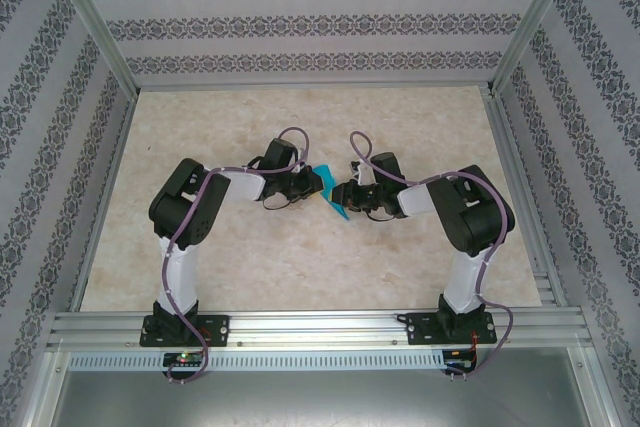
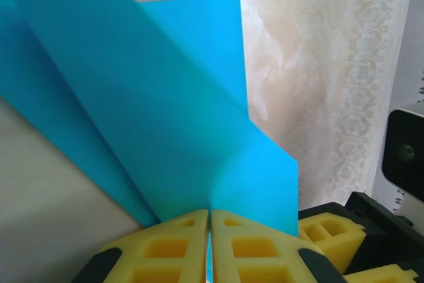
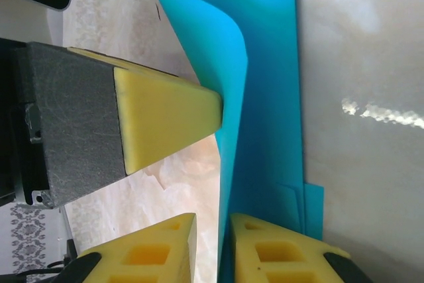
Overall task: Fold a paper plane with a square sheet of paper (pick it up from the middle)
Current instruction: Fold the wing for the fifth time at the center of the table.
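Note:
The paper plane [image 1: 336, 205] is turquoise-blue paper folded into long narrow layers, held off the table between the two arms at mid-table. My left gripper [image 1: 318, 185] is shut on it. In the left wrist view the yellow pads [image 2: 165, 250] pinch a thin blue edge, and the flaps of the paper plane [image 2: 165, 111] fan upward from my left gripper [image 2: 210, 220]. My right gripper [image 3: 212, 226] is open. The paper plane [image 3: 271, 97] stands in the gap, against the right-hand fingertip [image 3: 278, 250] and clear of the other. A left finger [image 3: 165, 114] presses the paper's curled edge from the side.
The beige marbled table [image 1: 300, 267] lies under both grippers. Aluminium rails [image 1: 300, 327] frame the near edge, and patterned walls [image 1: 300, 27] close the back and sides. The two wrists nearly touch at the centre.

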